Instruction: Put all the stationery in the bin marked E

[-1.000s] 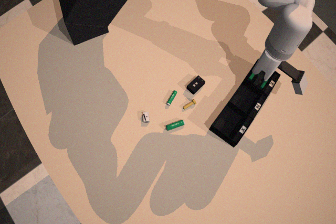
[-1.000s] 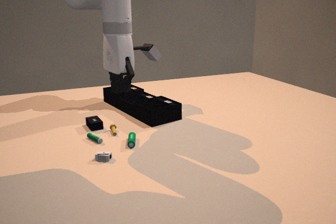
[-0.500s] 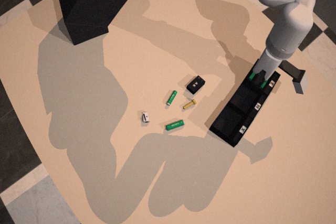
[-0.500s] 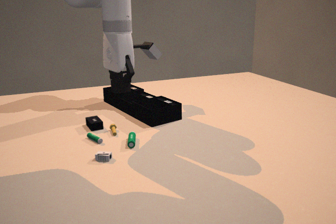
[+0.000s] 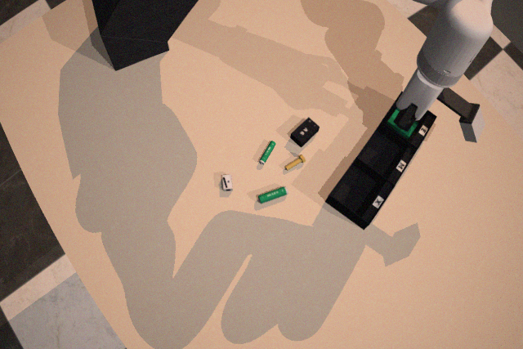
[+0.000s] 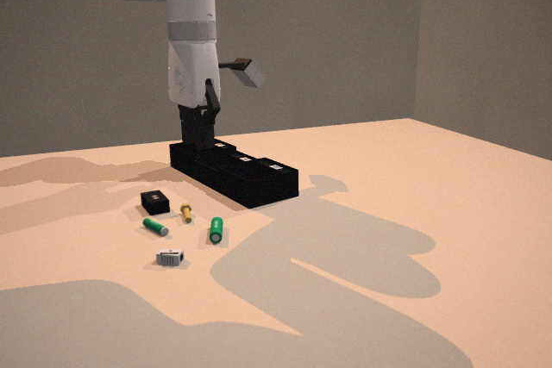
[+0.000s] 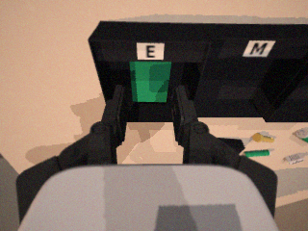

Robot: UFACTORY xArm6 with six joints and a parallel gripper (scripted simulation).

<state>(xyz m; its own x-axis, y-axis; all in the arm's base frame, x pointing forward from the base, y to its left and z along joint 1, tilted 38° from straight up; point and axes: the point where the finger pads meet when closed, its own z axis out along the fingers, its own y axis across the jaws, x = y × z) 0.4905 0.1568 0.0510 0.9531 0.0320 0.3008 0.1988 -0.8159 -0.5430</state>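
Observation:
A green block (image 7: 150, 82) lies inside the bin marked E (image 7: 150, 50), the end compartment of a black row of three bins (image 5: 382, 165). In the top view the block (image 5: 399, 124) shows under my gripper (image 5: 407, 114). My gripper (image 7: 149, 97) hangs just above that compartment, and its fingers stand apart from the block's sides, open. A small grey-white pencil sharpener (image 5: 226, 181) lies on the table to the left of the bins; it also shows in the exterior view (image 6: 169, 257).
Two green batteries (image 5: 266, 151) (image 5: 271, 194), a yellow bolt (image 5: 294, 162) and a small black box (image 5: 304, 131) lie between the sharpener and the bins. The other compartments are marked M (image 5: 401, 164) and X (image 5: 377, 201). A large black block (image 5: 147, 2) stands at the far corner.

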